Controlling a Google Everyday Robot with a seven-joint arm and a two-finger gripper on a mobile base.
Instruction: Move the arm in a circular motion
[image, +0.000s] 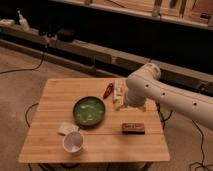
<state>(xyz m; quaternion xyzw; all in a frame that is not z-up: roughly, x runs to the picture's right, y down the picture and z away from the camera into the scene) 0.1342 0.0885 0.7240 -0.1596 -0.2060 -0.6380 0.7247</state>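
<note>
I'm looking down at a pale bench (55, 100) of jointed wooden planks, matte and square-cornered, standing on a dull carpeted floor. The arm (165, 95) comes in from the right of my view. It is made of thick, smooth, cream-white tubes peppered with small dark dots. A bulbous elbow sits high above the bench's far right part, and a shorter segment drops from it toward the wood. The fingers (129, 103) are at that low end, well above the bench. I cannot tell whether they are spread or pressed together. Just beside them on the left is a whitish oblong packet (118, 91), and past it lies a slim red item (107, 91). Farther left of the fingers sits a round, glossy green bowl (89, 110). Nearer to me than the fingers lies a dark brown bar (133, 128), apart from them. Well off, toward the near left corner, stand a white cup (73, 142) and a pale flat pad (66, 128). Beyond the fingers runs a long dark shelf (75, 47), with a black cable (30, 67) trailing on the floor.
</note>
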